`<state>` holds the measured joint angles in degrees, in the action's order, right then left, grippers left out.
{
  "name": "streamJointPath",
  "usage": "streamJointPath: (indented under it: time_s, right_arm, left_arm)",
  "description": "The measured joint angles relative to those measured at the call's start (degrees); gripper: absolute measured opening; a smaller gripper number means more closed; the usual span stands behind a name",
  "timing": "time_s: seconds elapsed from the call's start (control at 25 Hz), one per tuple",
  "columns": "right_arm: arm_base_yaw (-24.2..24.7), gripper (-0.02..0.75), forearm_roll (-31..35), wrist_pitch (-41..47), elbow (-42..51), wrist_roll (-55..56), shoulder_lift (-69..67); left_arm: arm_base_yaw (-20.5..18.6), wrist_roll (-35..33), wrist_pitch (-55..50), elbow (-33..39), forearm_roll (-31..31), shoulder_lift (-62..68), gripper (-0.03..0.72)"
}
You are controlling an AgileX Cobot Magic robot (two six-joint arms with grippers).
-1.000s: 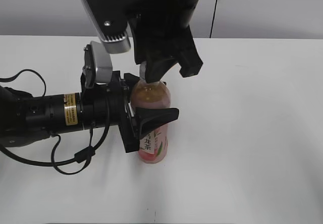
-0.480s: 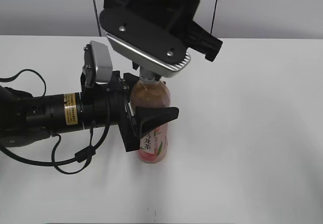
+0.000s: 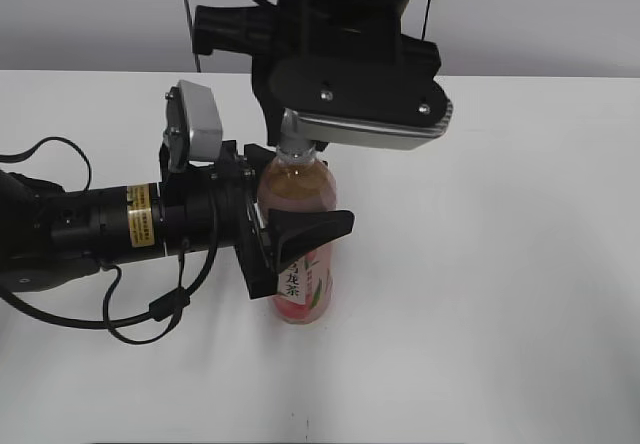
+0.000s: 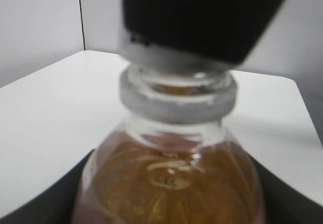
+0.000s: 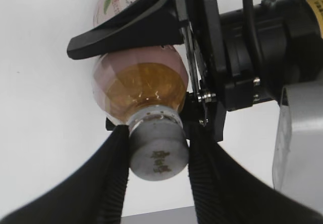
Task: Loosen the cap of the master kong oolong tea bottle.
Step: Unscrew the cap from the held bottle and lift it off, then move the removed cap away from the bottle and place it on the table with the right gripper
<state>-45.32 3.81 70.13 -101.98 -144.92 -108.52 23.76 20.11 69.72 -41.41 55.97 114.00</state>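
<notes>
The master kong oolong tea bottle [image 3: 300, 264] stands upright on the white table, amber tea inside, pink label low down. My left gripper [image 3: 290, 226] comes in from the left and is shut on the bottle's body; its dark fingers flank the amber shoulder [image 4: 171, 183] in the left wrist view. My right gripper [image 3: 298, 144] hangs straight above and is shut on the cap [image 5: 158, 153], a white ribbed cap with a dark mark on top, pinched between both black fingers. The bottle's shoulder [image 5: 141, 85] shows below the cap. In the exterior view the cap is mostly hidden by the right wrist.
The white table [image 3: 500, 294] spreads around the bottle. The left arm's black body and cables [image 3: 90, 229] lie along the left side of the table. A grey wall stands behind.
My right wrist has rotated about the bottle's axis while staying on the cap. The left gripper and the bottle have not moved.
</notes>
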Motion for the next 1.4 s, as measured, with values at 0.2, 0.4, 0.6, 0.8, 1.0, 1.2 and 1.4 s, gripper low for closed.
streamJointPath:
  time_s: [0.2,0.4,0.6,0.8,1.0,1.2,1.4]
  right_arm:
    - [-0.1,0.273,-0.6,0.0,0.0,-2.7,0.0]
    - [-0.1,0.273,-0.8,0.0,0.0,-5.3,0.4]
    - [-0.1,0.272,-0.9,0.0,0.5,-6.2,0.7]
    - [-0.2,0.272,-1.0,0.0,0.6,-6.4,1.0]
    - [-0.2,0.271,-1.6,-0.1,0.4,-10.4,2.2]
    - [-0.1,0.272,-1.8,-0.1,0.4,-9.8,2.3]
    - [1.5,0.272,-7.4,-0.1,0.4,8.0,2.4]
  left_arm:
    - [0.0,0.0,0.0,0.0,-0.1,0.0,0.445]
    - [0.0,0.0,0.0,0.0,0.0,0.0,0.445]
    - [0.1,0.0,0.1,0.0,0.2,0.0,0.445]
    - [0.1,0.0,0.2,0.0,0.4,0.0,0.445]
    - [0.1,0.0,0.2,0.0,0.6,0.0,0.445]
    - [0.1,0.0,0.2,0.0,0.6,0.0,0.445]
    - [0.1,0.0,0.2,0.0,0.6,0.0,0.445]
